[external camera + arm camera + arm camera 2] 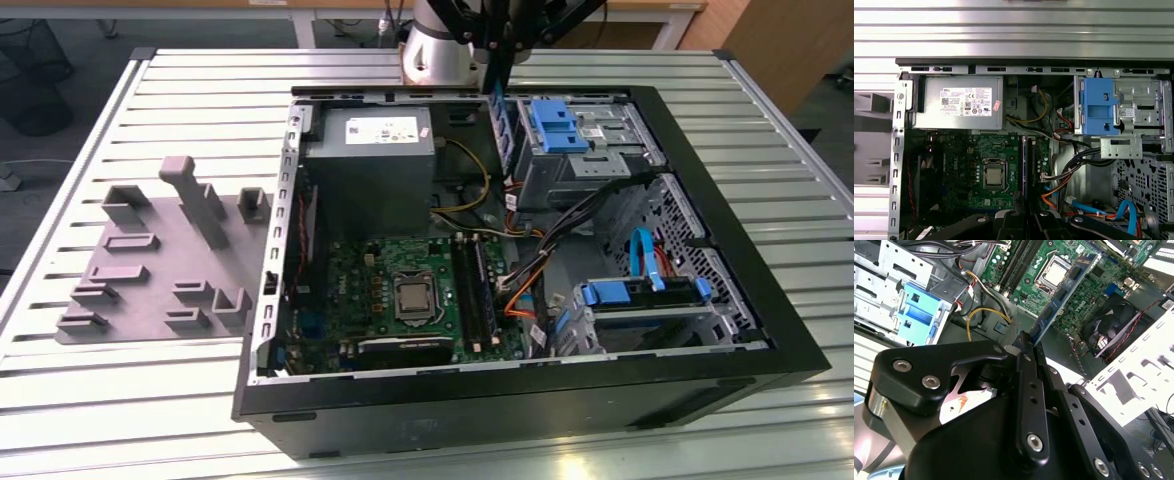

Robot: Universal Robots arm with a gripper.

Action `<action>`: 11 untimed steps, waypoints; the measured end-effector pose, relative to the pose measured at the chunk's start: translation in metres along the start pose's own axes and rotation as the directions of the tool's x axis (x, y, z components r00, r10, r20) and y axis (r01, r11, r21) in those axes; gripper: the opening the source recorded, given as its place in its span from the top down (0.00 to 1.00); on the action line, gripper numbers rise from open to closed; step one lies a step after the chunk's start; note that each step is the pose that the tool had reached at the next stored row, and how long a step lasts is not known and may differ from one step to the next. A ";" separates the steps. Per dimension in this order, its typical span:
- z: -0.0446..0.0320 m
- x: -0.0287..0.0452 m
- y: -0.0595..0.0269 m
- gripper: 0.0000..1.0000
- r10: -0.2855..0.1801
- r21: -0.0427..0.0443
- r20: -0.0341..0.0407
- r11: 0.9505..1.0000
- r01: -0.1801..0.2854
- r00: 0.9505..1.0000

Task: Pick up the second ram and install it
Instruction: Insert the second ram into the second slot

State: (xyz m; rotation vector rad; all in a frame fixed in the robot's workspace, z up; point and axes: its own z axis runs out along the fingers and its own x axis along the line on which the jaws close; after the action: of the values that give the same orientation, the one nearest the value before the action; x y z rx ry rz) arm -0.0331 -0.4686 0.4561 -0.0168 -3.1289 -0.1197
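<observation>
Open computer case [534, 390] lies on slatted table [200, 70]. Parts tray [154, 265] on table, just beside case at exterior view's left. Inside case: motherboard [387, 295] on floor; power supply [367, 165] behind motherboard; drive cage [574, 135] toward exterior view's right of power supply. Gripper [1024, 347] above case, second ram [1064, 295] clamped in it, hanging over gap between power supply and drive cage.
</observation>
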 end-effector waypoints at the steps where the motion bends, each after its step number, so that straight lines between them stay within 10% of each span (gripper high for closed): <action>1: 0.0000 0.0000 0.0000 0.86 0.000 0.000 0.000 1.000 0.000 1.000; 11: 0.0085 -0.0001 -0.0007 0.86 0.000 0.000 0.000 1.000 0.000 1.000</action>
State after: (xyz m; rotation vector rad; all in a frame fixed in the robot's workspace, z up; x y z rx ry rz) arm -0.0331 -0.4686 0.4476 -0.0168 -3.1289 -0.1198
